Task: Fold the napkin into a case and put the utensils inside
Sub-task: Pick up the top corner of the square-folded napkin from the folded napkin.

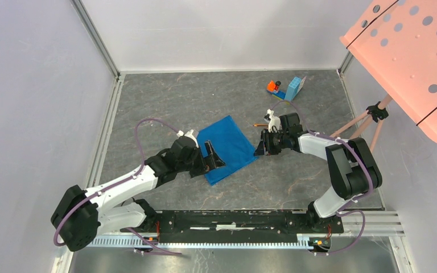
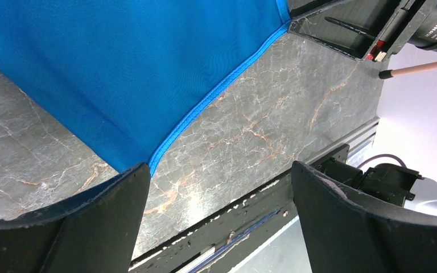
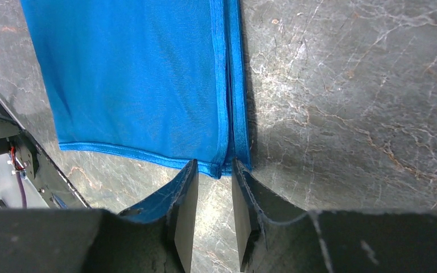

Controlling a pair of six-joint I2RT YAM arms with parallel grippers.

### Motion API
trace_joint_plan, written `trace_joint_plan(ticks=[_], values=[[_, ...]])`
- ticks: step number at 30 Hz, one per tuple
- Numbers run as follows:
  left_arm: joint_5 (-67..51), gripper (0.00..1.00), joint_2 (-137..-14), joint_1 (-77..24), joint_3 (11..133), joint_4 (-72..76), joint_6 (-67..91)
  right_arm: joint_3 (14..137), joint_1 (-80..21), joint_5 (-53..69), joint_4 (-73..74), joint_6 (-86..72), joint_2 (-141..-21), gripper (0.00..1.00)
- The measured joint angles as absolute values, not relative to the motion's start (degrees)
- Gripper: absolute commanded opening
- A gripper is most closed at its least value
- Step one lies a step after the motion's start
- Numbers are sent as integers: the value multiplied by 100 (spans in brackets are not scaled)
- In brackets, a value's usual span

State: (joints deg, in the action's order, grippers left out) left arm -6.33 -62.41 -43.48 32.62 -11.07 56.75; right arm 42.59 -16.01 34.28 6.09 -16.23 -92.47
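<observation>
Two grippers are flanking the folded napkin (image 1: 231,145), which is lying flat in the middle of the table (image 1: 159,102). At its near corner the left gripper (image 1: 216,157) is hovering wide open. The right gripper (image 1: 260,150) is straddling the right corner, fingers narrowly parted.

Grey marble-patterned tabletop (image 1: 165,102). Near its back edge, right of centre: small orange-and-blue toy block piece (image 1: 272,86), just beside a light-blue toy block (image 1: 295,87). Pink perforated panel (image 1: 409,57) overhangs the right side on a slender-legged stand (image 1: 370,122).
</observation>
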Motion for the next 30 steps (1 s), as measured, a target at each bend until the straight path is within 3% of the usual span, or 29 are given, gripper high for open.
trace_joint_plan(ticks=[13, 25, 30], values=[[-609, 100, -6143, -4338, 3262, -1197, 5675, 4141, -1640, 3601, 475, -1728, -9247, 23], [-602, 100, -6099, -4272, 3262, -1236, 5675, 4200, -1667, 3555, 515, -1728, -9229, 27], [-602, 100, -6099, -4270, 3262, -1236, 5675, 4206, -1688, 3555, 517, -1730, -9229, 21]])
